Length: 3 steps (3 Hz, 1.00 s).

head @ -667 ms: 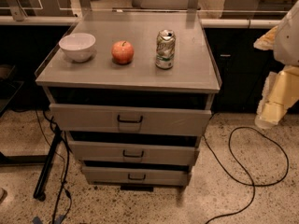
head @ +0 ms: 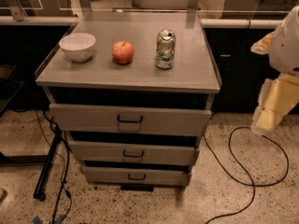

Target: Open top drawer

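Note:
The top drawer [head: 130, 119] is the tallest and widest of three grey drawer fronts in the grey cabinet [head: 196, 80]. It has a small dark handle [head: 130, 120] at its centre and a dark gap above its front panel. My arm with the gripper [head: 273, 107] hangs at the right edge of the view. It is to the right of the cabinet higher than the cabinet top, apart from it and touching nothing.
On the cabinet top stand a white bowl [head: 77, 46], a red apple [head: 123, 52] and a drink can [head: 165, 49]. The middle drawer [head: 133, 153] and the bottom drawer [head: 136, 176] sit below. A black cable [head: 243, 171] loops on the floor at the right, and a dark stand leg [head: 49, 164] is at the left.

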### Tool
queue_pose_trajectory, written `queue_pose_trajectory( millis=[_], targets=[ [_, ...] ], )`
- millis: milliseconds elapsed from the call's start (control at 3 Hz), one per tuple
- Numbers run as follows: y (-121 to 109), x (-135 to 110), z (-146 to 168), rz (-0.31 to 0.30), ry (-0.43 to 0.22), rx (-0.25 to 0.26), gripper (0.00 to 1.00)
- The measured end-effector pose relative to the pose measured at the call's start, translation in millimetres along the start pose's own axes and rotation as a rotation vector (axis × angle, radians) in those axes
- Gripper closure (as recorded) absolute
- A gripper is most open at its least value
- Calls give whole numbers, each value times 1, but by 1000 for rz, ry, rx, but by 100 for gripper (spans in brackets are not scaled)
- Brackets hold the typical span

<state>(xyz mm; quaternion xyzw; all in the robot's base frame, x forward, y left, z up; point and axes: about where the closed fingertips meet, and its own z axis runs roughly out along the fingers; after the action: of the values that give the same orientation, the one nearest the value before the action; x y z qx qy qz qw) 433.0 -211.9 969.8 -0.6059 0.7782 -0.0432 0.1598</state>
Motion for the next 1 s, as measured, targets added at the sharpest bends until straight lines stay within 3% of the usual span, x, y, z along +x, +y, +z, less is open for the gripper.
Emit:
queue_pose_trajectory(
  millis=[667,1000],
  targets=[
    [58,-41,55,-47,-35,-27,0],
    [58,-41,55,-47,-35,-27,0]
  ],
)
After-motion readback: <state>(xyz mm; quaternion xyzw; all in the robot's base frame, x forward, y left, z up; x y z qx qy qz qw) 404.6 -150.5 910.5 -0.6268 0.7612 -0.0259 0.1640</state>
